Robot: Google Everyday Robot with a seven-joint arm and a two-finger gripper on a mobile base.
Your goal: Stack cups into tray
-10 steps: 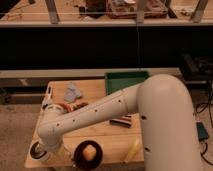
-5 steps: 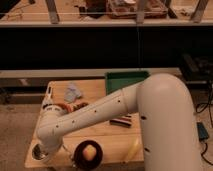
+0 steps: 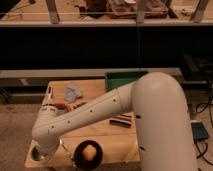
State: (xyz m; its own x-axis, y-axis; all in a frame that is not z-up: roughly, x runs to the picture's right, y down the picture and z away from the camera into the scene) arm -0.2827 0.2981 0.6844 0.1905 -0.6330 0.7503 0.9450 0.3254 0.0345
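Tool [image 3: 44, 150] down at the near-left corner of the table [image 3: 107, 132], at the end of the long white arm [image 3: 100, 107], right at the pale cup [image 3: 38, 154]; shut, but cannot tell whether already holding it. Compared with a second ago, still at about the same height over that corner, with the cup in the same spot by the table edge. Reads as the end of a reach and the start of a grasp, not yet a carry. Green tray [image 3: 122, 76] well apart at the far side of the table, partly hidden behind the arm, no cup seen inside. Dark brown bowl [image 3: 87, 152] near the cup on its right, so some risk of a nudge on lift-off. Still ahead, by this judgement: lift, long carry across to the tray.
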